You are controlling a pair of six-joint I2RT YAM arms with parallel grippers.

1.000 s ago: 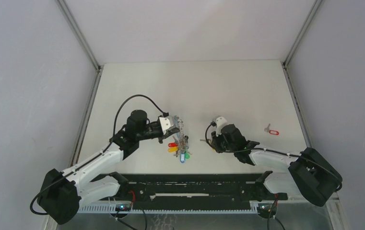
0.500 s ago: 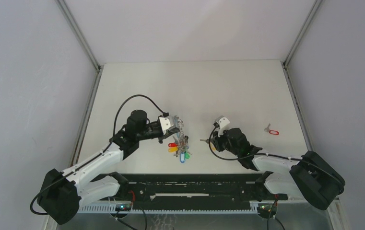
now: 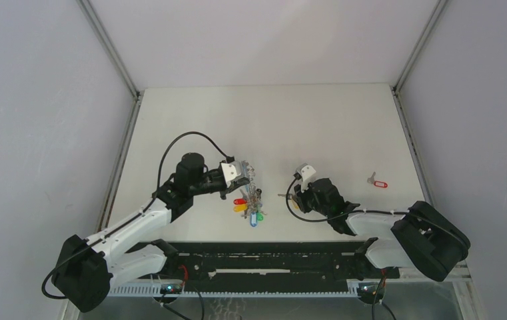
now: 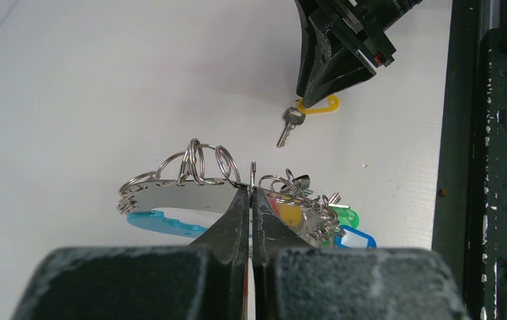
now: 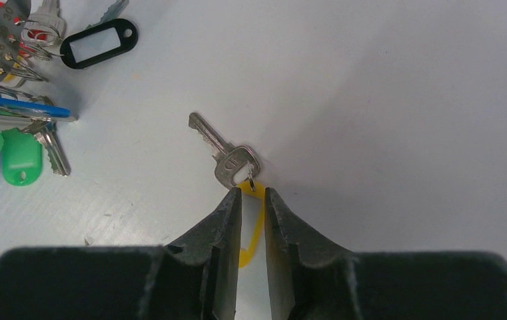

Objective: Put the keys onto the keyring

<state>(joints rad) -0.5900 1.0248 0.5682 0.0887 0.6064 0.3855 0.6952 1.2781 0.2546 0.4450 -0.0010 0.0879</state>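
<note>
The keyring (image 3: pixel 250 195), a grey loop with a cyan section (image 4: pixel 164 223) and a fringe of tagged keys, hangs from my left gripper (image 3: pixel 245 175), which is shut on its grey band (image 4: pixel 170 197). My left gripper (image 4: pixel 251 193) holds it well above the table. A silver key with a yellow tag (image 5: pixel 236 162) lies on the table to its right (image 3: pixel 282 195). My right gripper (image 5: pixel 253 193) points down at it, its jaws narrowly open around the yellow tag (image 4: pixel 317 107). A second key with a red tag (image 3: pixel 376 181) lies far right.
The keyring's green tags (image 5: pixel 20 157) and a black-framed tag (image 5: pixel 100 41) lie left of the yellow-tagged key. A black rail (image 3: pixel 270 257) runs along the near table edge. Grey walls enclose the white table (image 3: pixel 270 120).
My right wrist has shifted and turned slightly above the yellow-tagged key, which stays on the table. My left arm and the keyring have not moved.
</note>
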